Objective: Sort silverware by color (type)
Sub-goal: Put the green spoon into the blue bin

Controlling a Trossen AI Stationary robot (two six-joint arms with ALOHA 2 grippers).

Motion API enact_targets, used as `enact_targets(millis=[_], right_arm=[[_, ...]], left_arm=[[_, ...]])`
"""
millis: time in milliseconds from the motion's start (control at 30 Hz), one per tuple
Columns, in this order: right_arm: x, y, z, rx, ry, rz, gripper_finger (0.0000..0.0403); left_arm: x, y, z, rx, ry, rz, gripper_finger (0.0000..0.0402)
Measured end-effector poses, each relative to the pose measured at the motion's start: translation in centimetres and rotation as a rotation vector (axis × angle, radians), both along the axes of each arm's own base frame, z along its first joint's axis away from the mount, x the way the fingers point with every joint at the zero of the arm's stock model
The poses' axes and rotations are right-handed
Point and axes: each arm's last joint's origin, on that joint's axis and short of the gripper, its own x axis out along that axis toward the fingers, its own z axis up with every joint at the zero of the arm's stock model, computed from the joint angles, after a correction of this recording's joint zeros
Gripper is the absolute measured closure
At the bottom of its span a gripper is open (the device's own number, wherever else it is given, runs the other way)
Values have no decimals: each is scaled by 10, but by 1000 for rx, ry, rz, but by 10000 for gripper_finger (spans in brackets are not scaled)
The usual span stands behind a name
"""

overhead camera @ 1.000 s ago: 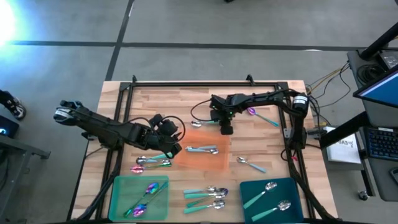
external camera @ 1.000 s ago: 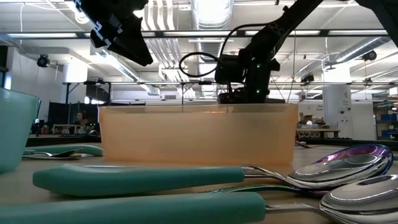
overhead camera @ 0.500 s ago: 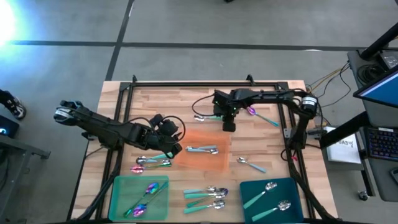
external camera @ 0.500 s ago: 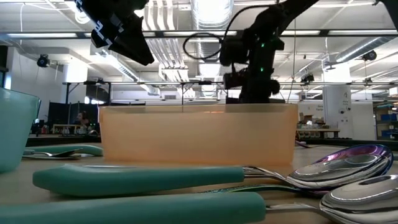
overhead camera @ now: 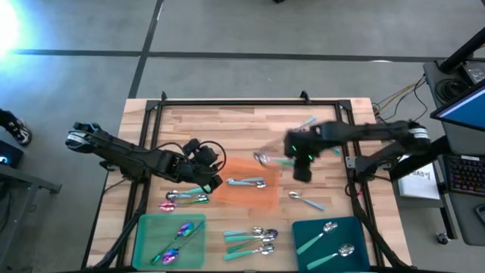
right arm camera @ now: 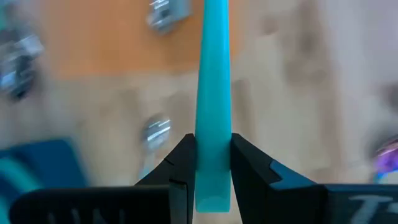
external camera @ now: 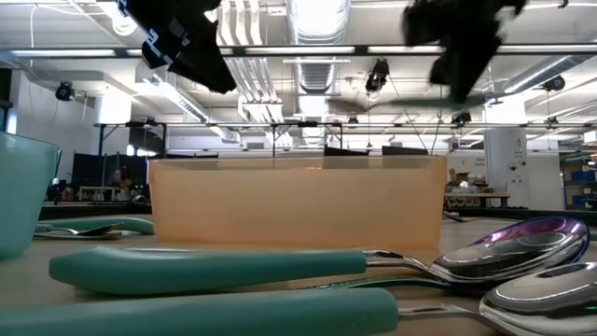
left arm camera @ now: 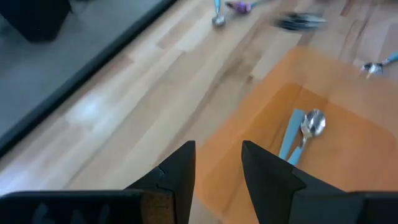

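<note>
My right gripper [overhead camera: 299,165] hangs above the table between the orange tray [overhead camera: 246,199] and the right edge. It is shut on a spoon with a teal handle [right arm camera: 212,74] and a silver bowl [overhead camera: 261,159]. My left gripper [overhead camera: 209,179] hovers open at the orange tray's left edge [left arm camera: 249,118], touching nothing. Two light-blue spoons [overhead camera: 246,182] lie flat in that tray. Other spoons lie flat on the wood: a few [overhead camera: 186,199] left of the tray, several [overhead camera: 250,239] between the near trays, one [overhead camera: 307,199] near the right gripper. My right gripper pinches the spoon's teal handle near its free end [right arm camera: 212,155] between the two fingers [right arm camera: 181,162]. The handle runs on forward past the fingertips, with the bowl toward the table's left. The spoon is lifted clear of the table and looks about level.
A green tray [overhead camera: 145,227] with purple-bowled spoons sits at the near left. A teal tray [overhead camera: 303,227] with two silver spoons sits at the near right. A purple-bowled spoon [overhead camera: 333,149] lies beyond the right arm. A black frame [overhead camera: 227,102] runs along the table's far edge.
My right gripper has risen from the far middle of the table and swung toward the right and near edges. It carries the teal spoon, which has been lifted clear of the wood. My left arm has kept still.
</note>
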Motion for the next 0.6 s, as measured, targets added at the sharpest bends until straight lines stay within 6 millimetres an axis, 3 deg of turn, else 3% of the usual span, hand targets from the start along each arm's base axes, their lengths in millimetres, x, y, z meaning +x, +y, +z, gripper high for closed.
enact_targets(millis=[167,300,600], right_arm=[[-34,54,11,98,-16,-11,341],[-60,89,8,218,53,-48,341],[-99,144,-8,227,187,86,341]], left_arm=[[5,0,6,79,-47,-5,286],[9,-1,11,97,-103,-12,286],[11,-1,12,106,-116,-22,286]])
